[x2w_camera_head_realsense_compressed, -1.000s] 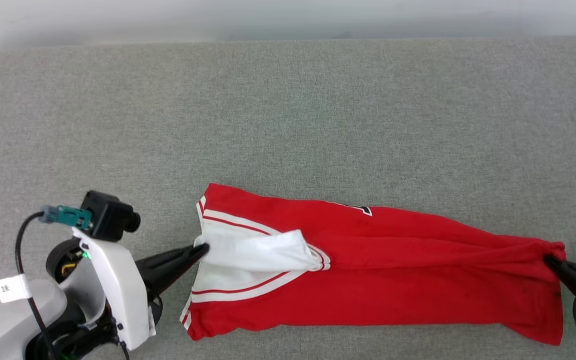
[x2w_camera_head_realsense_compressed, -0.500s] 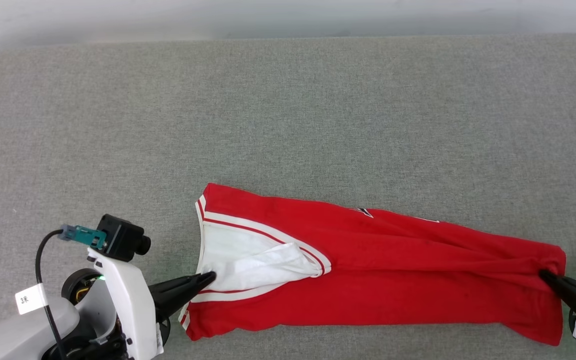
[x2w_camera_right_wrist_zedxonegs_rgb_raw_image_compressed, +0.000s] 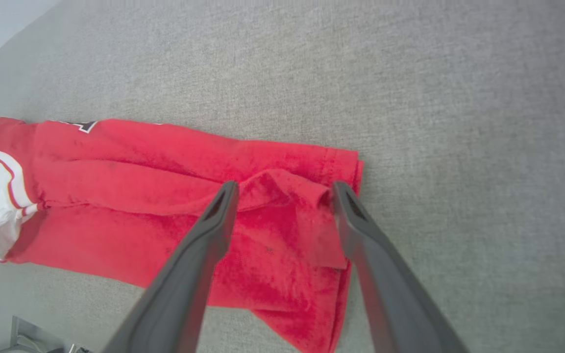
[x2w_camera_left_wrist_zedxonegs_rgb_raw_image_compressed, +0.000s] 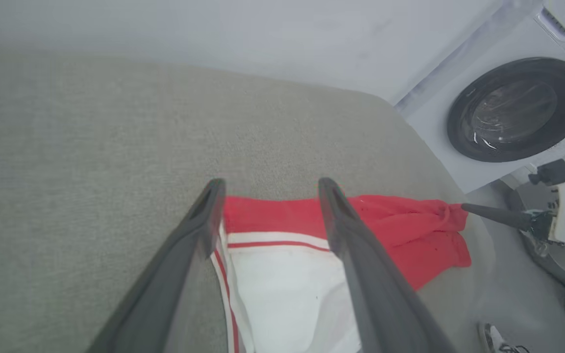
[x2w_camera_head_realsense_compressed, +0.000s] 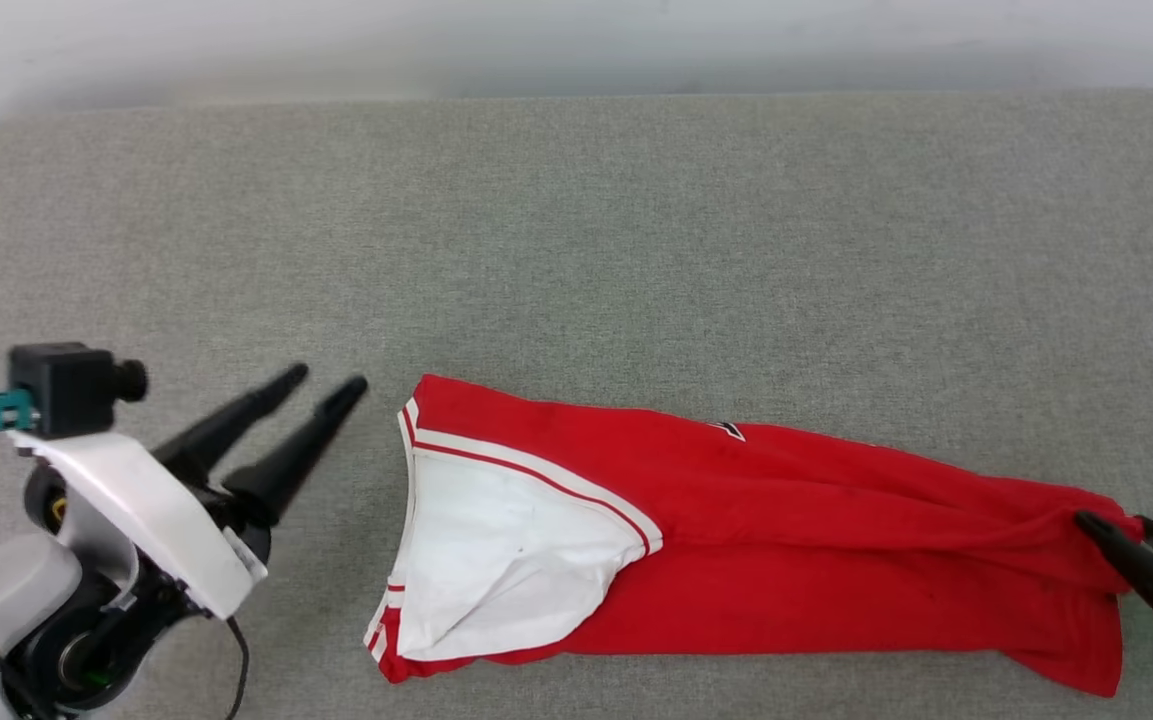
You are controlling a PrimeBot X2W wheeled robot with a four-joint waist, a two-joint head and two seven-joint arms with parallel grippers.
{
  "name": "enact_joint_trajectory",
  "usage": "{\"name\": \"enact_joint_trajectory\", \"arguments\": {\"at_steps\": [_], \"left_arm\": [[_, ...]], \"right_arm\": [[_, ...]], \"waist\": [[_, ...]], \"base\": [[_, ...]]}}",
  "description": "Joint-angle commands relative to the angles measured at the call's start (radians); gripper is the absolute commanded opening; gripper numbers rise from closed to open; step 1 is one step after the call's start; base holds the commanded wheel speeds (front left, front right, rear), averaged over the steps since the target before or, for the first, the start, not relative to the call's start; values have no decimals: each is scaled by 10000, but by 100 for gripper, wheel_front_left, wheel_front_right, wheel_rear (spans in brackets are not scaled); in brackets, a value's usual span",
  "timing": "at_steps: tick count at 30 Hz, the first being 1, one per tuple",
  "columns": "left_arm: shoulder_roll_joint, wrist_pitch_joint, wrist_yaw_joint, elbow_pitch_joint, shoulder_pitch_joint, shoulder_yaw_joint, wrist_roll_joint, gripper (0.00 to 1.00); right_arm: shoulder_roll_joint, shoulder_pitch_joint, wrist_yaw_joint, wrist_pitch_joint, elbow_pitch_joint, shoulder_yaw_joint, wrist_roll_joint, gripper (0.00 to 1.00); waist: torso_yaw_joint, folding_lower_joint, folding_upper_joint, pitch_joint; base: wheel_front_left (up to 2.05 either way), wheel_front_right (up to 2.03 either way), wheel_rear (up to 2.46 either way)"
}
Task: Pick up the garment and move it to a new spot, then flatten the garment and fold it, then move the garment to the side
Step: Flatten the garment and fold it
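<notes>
The garment (x2w_camera_head_realsense_compressed: pixel 816 560) lies on the grey table (x2w_camera_head_realsense_compressed: pixel 576 230) as a long folded band. It runs along the table's near edge, from about the middle of the table to its right end. A white sleeve (x2w_camera_head_realsense_compressed: pixel 496 540) edged with red-white striped trim lies face up at the band's left end. A sliver of black, white-outlined lettering (x2w_camera_head_realsense_compressed: pixel 728 430) shows at the fold on the table's far side.

We see the left gripper (x2w_camera_head_realsense_compressed: pixel 328 378) over bare table at the near left. Its two fingers are spread wide and empty, with the tips just beside the striped trim and not touching it. From the left wrist, those fingers (x2w_camera_left_wrist_zedxonegs_rgb_raw_image_compressed: pixel 341 215) frame the sleeve end of the garment (x2w_camera_left_wrist_zedxonegs_rgb_raw_image_compressed: pixel 282 294).

The right gripper (x2w_camera_head_realsense_compressed: pixel 1116 522) is at the table's near right end, its jaws also parted. From the right wrist, its fingers (x2w_camera_right_wrist_zedxonegs_rgb_raw_image_compressed: pixel 213 225) stand on either side of a bunched fold of the red hem (x2w_camera_right_wrist_zedxonegs_rgb_raw_image_compressed: pixel 287 186) without pinching it.

A washing machine (x2w_camera_left_wrist_zedxonegs_rgb_raw_image_compressed: pixel 517 110) stands beyond the table's right end.
</notes>
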State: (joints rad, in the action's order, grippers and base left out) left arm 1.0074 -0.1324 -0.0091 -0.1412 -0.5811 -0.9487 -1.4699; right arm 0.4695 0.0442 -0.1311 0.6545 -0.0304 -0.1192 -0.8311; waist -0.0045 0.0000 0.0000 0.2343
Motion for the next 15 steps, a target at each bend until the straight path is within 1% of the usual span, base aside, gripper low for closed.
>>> {"name": "enact_joint_trajectory", "arguments": {"at_steps": [1,2,3,7,9,13,15], "left_arm": [[-26,-440,195,-3,149,157,197,100],[-17,-710,390,46,209,251,388,100],[-98,-888,478,21,276,308,551,100],[-484,-1271,614,-60,622,713,1048,100],[-682,-1309,721,-9,852,880,1573,100],[-1441,-1332,997,152,1390,2001,2565,100],[-1778,-1328,948,237,1866,2444,3069,100]], "right_arm": [[-157,-210,9,54,134,-259,-111,100],[-233,-295,9,117,240,-440,-155,100],[-342,-371,9,114,335,-664,-185,100],[-757,-744,9,233,567,-1474,-221,100],[-1016,-951,8,316,623,-1794,-220,100],[-1434,-1411,8,454,683,-2268,-163,100],[-1641,-1644,8,500,609,-2414,-170,100]], "waist": [[57,0,0,-58],[82,0,0,-84],[121,0,0,-119],[285,0,0,-295],[400,0,0,-412],[694,0,0,-676],[815,0,0,-800]], "base": [[0,0,0],[0,0,0],[0,0,0],[0,0,0],[0,0,0],[0,0,0],[0,0,0]]}}
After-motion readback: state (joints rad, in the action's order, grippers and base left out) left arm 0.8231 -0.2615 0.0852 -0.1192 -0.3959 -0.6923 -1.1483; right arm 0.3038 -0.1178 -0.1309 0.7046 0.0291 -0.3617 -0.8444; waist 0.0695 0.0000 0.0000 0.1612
